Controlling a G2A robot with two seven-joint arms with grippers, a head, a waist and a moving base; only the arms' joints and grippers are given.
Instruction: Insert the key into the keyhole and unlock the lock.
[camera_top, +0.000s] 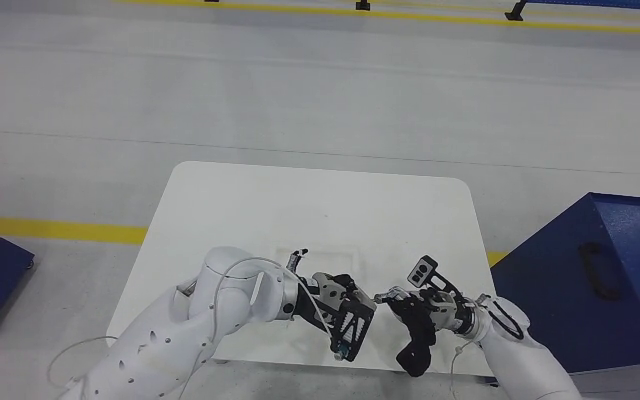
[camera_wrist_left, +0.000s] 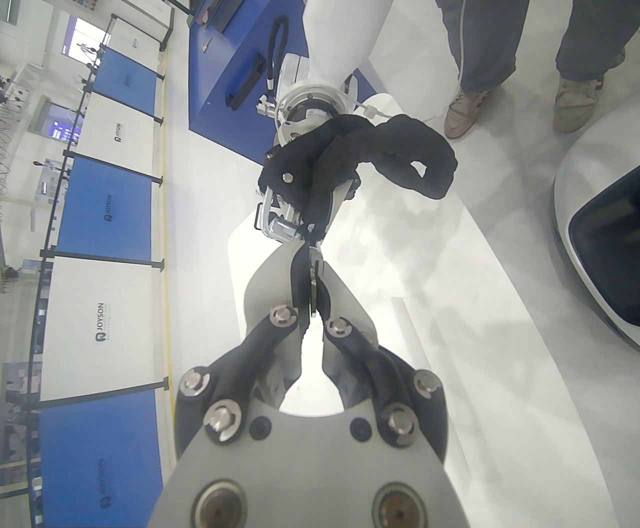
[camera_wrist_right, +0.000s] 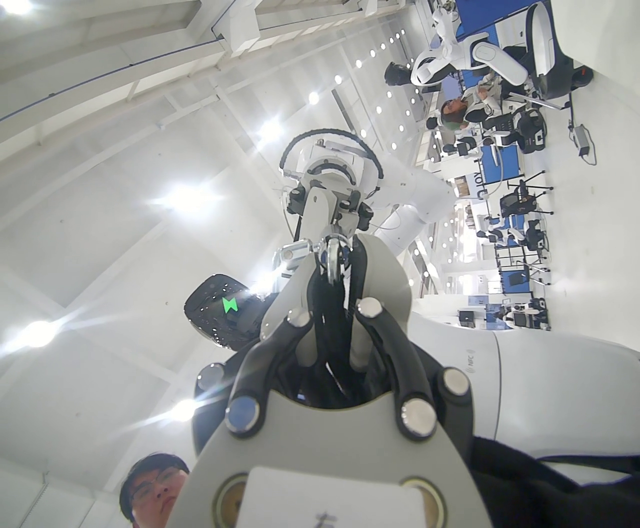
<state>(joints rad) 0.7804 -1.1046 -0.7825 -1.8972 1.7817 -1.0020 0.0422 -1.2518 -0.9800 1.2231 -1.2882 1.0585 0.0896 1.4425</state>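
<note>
My left tool (camera_wrist_left: 309, 257) pinches the key (camera_wrist_left: 313, 285), its tip at the lock's (camera_wrist_left: 277, 227) silver end, as the left wrist view shows. My right tool (camera_wrist_right: 332, 262) clamps the black-sleeved lock, seen from its own wrist. From the top, both hang over the worktop's (camera_top: 300, 200) near edge.

The key (camera_wrist_left: 312, 282) is flat and silver, gripped edge-on between the fingers of the left gripper (camera_wrist_left: 307, 252), its tip touching the lock (camera_wrist_left: 280, 225). The lock is a silver metal body on a looped, black fabric-sleeved band, clamped in the right gripper (camera_wrist_right: 332, 255) and raised above the table (camera_top: 300, 200) at its near edge. Whether the tip is in the keyhole cannot be told.
</note>
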